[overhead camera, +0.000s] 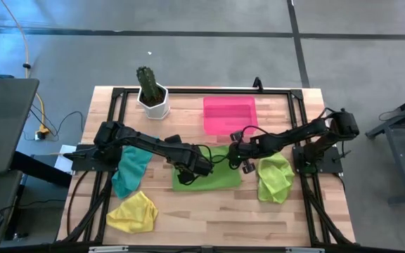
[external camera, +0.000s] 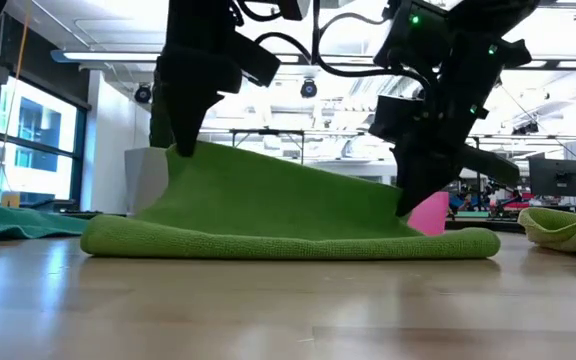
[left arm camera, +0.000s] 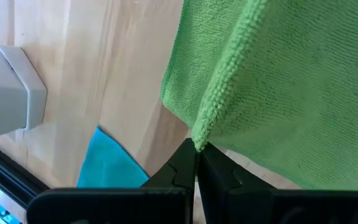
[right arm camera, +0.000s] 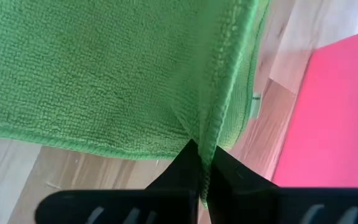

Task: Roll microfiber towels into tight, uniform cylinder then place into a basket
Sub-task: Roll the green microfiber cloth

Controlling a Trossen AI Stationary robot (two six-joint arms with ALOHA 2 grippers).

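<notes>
A lime green towel [overhead camera: 209,177] lies in the middle of the table. Its near part rests on the wood as a rounded fold [external camera: 288,243], and its far edge is raised. My left gripper [overhead camera: 190,167] is shut on the far edge's left end. My right gripper [overhead camera: 242,160] is shut on its right end, which sits lower. A teal towel [overhead camera: 129,172] and a yellow towel [overhead camera: 133,213] lie at the left. A second lime green towel [overhead camera: 275,179] lies crumpled at the right. The pink basket [overhead camera: 229,114] stands at the far middle. My left gripper pinches the green towel's stitched hem [left arm camera: 202,127] between its two shut fingers, at the left end of the raised far edge. It comes from above [external camera: 183,140]. That end is lifted clear and the cloth slopes down to the fold on the table. My right gripper pinches the towel's hem [right arm camera: 211,124] between its two shut fingers, at the right end of the far edge, beside the basket. It comes from above [external camera: 408,200]. This end is held just above the table, lower than the left end.
A white hexagonal pot with a cactus [overhead camera: 152,95] stands at the far left of the table. Black frame rails [overhead camera: 188,90] run along the table's edges. Bare wood [overhead camera: 209,214] lies near the front edge, between the yellow towel and the crumpled green one.
</notes>
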